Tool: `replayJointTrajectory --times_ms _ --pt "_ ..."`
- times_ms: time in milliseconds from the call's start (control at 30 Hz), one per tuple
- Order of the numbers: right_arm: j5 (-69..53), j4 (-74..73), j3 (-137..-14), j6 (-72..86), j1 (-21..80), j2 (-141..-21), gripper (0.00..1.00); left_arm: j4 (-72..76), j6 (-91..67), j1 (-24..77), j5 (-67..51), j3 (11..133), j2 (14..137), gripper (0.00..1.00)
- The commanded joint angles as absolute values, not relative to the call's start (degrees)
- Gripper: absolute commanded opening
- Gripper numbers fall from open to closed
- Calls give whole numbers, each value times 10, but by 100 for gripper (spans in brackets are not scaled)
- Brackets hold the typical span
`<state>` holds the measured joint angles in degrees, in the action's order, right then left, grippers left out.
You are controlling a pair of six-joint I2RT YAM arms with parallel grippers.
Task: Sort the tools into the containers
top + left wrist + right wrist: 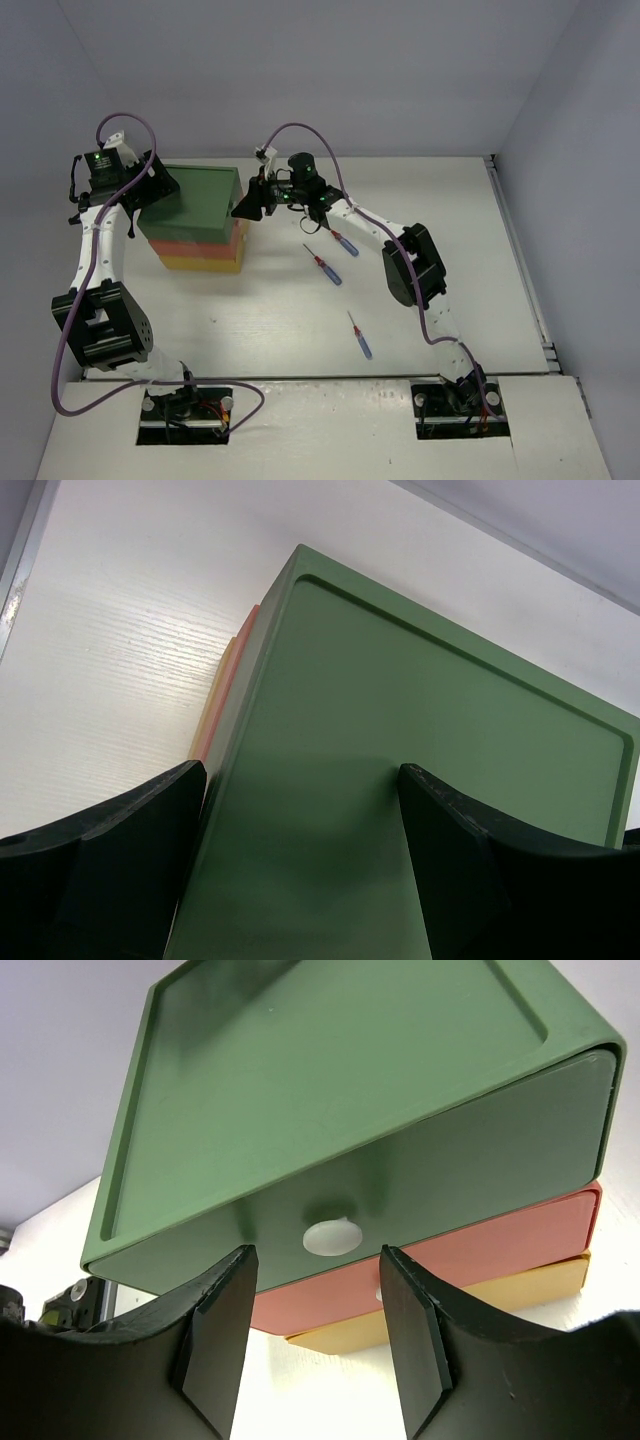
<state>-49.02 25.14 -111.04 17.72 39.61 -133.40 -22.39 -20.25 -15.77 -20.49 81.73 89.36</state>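
I record the top drawer as matt green, the middle drawer as orange-red and the bottom drawer as yellow. The knob on the green front is white. The screwdrivers are blue with red. The table is white with a fine wood-grain pattern. The left gripper and right gripper are black. The cables are purple.
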Motion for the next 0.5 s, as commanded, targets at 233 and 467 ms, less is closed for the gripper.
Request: replayJointTrajectory --times_ms 233,467 --pt "-521 288 -1173 177 401 -1333 45 -226 -214 -151 -228 818 884 74" --pt "-534 289 -1181 185 403 -1343 29 -226 -214 -150 -227 819 884 74"
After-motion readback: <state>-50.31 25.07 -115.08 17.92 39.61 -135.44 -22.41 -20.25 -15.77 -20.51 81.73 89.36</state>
